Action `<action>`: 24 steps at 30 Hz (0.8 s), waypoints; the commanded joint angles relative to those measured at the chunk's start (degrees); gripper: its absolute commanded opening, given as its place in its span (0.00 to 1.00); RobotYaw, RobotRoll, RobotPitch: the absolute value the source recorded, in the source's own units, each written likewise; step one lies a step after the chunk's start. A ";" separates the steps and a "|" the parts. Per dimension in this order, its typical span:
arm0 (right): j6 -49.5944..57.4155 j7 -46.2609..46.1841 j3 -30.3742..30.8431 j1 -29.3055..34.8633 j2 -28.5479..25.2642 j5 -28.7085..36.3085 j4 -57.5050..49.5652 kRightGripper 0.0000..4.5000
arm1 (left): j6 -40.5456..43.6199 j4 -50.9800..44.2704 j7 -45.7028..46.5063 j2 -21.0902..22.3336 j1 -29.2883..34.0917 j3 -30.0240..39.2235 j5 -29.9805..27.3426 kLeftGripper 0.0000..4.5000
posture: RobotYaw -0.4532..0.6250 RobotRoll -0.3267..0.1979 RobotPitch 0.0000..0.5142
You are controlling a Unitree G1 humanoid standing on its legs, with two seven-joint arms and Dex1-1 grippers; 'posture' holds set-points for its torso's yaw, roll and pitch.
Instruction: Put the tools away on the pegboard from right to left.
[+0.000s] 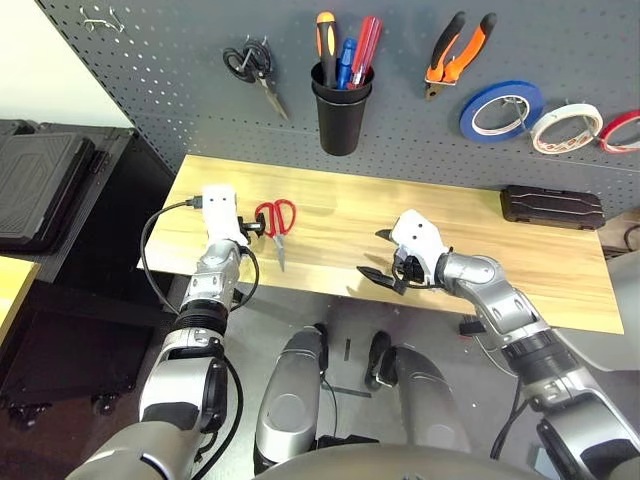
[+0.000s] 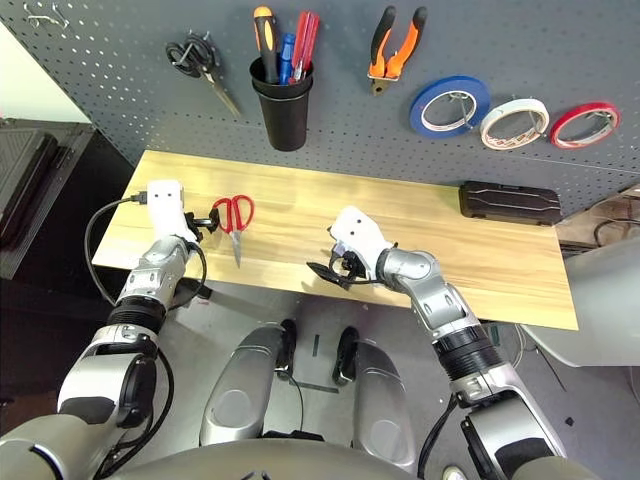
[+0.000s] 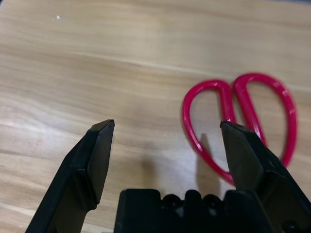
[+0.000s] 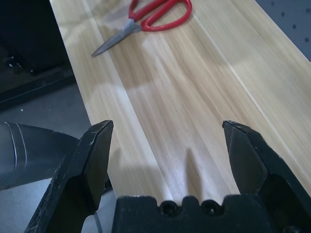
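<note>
My left claw (image 3: 167,128) was wide open and held nothing. It hung low over the pale wooden bench (image 1: 450,230), just beside the red-handled scissors (image 1: 277,222). One black finger (image 3: 248,155) sat in front of the near red loop, and the other finger stood over bare wood. My right claw (image 4: 167,128) was wide open too, and empty, above the middle of the bench.

I thought a few things could go wrong. My left claw was not lined up around the loops, so if I shut it there, I might only pinch one thin loop. Then the scissors could swing or slip out. The scissors lay flat on the bench, so a finger could also push them away and not get under them. They lay close to the near-left part of the bench, so a hard push could send them toward the edge.

The scissors had two round red loops and short grey blades. The blades were closed, and the tip pointed toward me. On the dark grey pegboard with little holes (image 1: 400,150), the white tape roll (image 1: 566,127), the orange-and-black pliers (image 1: 455,52) and the slim screwdriver (image 1: 326,40) in the black cup (image 1: 340,115) were already put away.
</note>
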 commanded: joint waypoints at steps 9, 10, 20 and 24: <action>2.87 -0.89 -0.04 1.56 -0.95 -0.12 -3.67 1.00 | -3.68 14.15 2.42 -0.18 -4.78 -1.03 3.24 0.99 | 0.58 0.62 0.56; 3.00 -0.67 -0.06 1.60 -1.30 -0.10 -3.86 1.00 | -3.59 14.99 2.42 -0.26 -4.94 -1.07 3.33 0.99 | 0.58 0.62 0.56; 3.65 0.42 0.17 1.39 -2.89 0.26 -4.36 1.00 | -3.96 17.68 2.21 -1.32 -5.07 -1.09 3.31 0.41 | 0.58 0.62 0.54; 3.22 0.63 0.21 1.17 -2.77 0.24 -3.99 1.00 | -5.09 17.32 1.87 -1.64 -4.84 -0.50 2.71 0.06 | 0.59 0.62 0.53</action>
